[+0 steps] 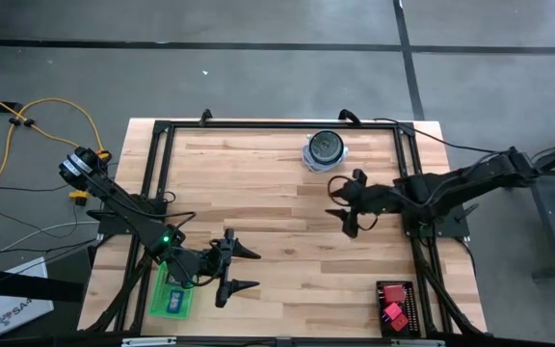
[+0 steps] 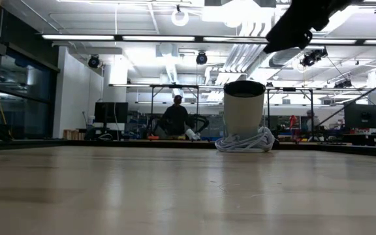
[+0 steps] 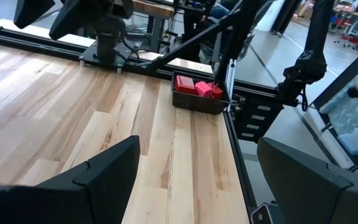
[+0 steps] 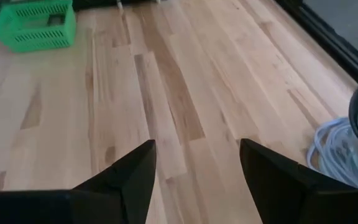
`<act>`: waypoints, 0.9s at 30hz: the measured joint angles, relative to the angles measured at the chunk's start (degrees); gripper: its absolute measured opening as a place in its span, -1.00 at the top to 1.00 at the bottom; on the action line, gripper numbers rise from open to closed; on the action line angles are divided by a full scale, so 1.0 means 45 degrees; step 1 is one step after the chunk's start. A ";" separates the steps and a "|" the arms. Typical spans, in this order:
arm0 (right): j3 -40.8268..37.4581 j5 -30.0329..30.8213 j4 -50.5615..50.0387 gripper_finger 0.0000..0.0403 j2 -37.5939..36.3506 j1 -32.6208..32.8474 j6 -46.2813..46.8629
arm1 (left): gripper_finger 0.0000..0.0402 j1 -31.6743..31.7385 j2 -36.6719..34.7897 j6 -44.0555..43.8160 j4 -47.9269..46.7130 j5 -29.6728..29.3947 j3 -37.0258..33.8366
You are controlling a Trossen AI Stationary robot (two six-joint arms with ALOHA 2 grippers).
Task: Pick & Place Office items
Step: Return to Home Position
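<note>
The office items sit in 2 containers at the near corners of the table. A red block (image 3: 184,83) and pink pieces (image 3: 207,90) lie together in the black bin (image 3: 194,104), which stands at the table's front right corner, right against the dark frame rail (image 3: 229,87) along that edge. At the front left corner, the green tray (image 1: 162,306) holds a small blue rectangular item; exactly what it is, and how many items the tray holds, can't be told. The rest of the wooden table (image 1: 277,241) between the 2 containers is bare board. The left gripper (image 1: 251,269) hangs over the front left part of the table, just beside the green tray and pointing toward the right side, with its fingers (image 3: 86,186) spread wide and nothing between them. The right gripper (image 1: 333,200) is over the middle right of the table, pointing toward the left side, its fingers (image 4: 129,180) only partly open and empty. Just behind it, near the far edge, stands a round blue-white container (image 1: 325,149) with a dark top, and a white cable (image 2: 243,142) is coiled around its base. Beyond the table, in the room behind, a person (image 2: 175,119) sits facing away.
</note>
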 joint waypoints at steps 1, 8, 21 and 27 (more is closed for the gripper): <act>-0.0324 0.0009 0.0257 -0.09 -0.0318 -0.0030 -0.0030 | -0.58 -0.0005 0.0002 0.0002 -0.0004 -0.0002 0.0000; -0.2449 0.0096 0.1683 -0.09 -0.2315 -0.0194 0.0941 | -0.58 0.0000 0.0000 0.0000 -0.0005 -0.0004 0.0000; -0.6228 0.0036 0.4442 -0.09 -0.6654 -0.0194 -0.0902 | -0.58 -0.0005 0.0005 0.0004 -0.0004 0.0000 0.0000; -0.7814 0.0191 0.5077 -0.09 -0.8380 -0.0194 -0.1462 | -0.58 0.0000 0.0002 0.0000 -0.0004 0.0000 0.0000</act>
